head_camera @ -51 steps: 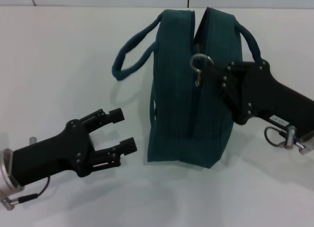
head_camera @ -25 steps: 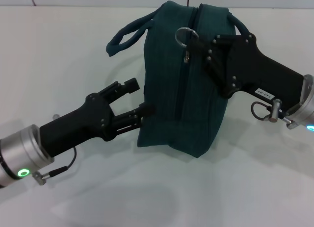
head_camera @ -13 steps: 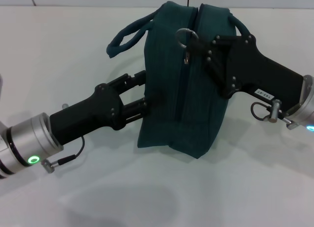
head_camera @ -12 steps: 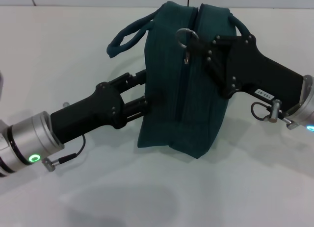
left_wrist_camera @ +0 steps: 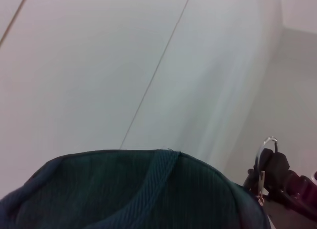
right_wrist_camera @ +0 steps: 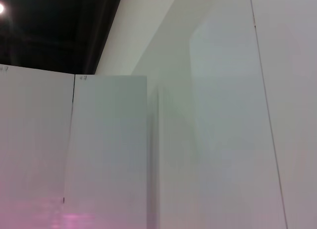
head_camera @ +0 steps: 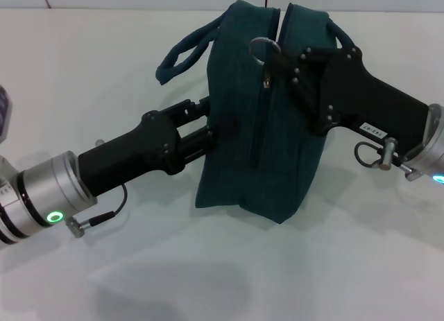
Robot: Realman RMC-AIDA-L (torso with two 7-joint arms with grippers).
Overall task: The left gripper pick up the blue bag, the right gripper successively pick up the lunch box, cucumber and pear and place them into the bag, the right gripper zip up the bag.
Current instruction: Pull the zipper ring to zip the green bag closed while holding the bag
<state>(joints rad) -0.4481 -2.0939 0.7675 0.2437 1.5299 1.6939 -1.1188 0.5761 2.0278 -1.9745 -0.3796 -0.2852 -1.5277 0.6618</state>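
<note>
Large dark teal-blue fabric bag (head_camera: 260,127) with two loop handles stands upright on the white table (head_camera: 104,64), mid-frame in the head view, zipper seam running down the face toward the camera. Top of the seam is still gapped near the far end; no lunch box, cucumber or pear visible anywhere, so presumably they're inside.

Right gripper (head_camera: 288,57) is at the bag's upper right side, next to the silver ring pull (head_camera: 264,49) of the zipper. Its fingers are closed, most likely on the pull or tab.

Left gripper (head_camera: 211,123) presses into the bag's left side wall, both black fingers (head_camera: 196,107) spread, one above the other, tips against the cloth (bracing, not pinching, as far as I can see). Left wrist view shows the bag's rounded edge (left_wrist_camera: 138,189) and a woven strap close up, ring pull (left_wrist_camera: 266,147) beyond it.

Risks, my read:
- bag is soft and free-standing; a zip pull will drag or tip it if the left brace slips off the fabric
- the pull could slip from the right gripper under load
- the slider could snag loose cloth at the corner
</note>
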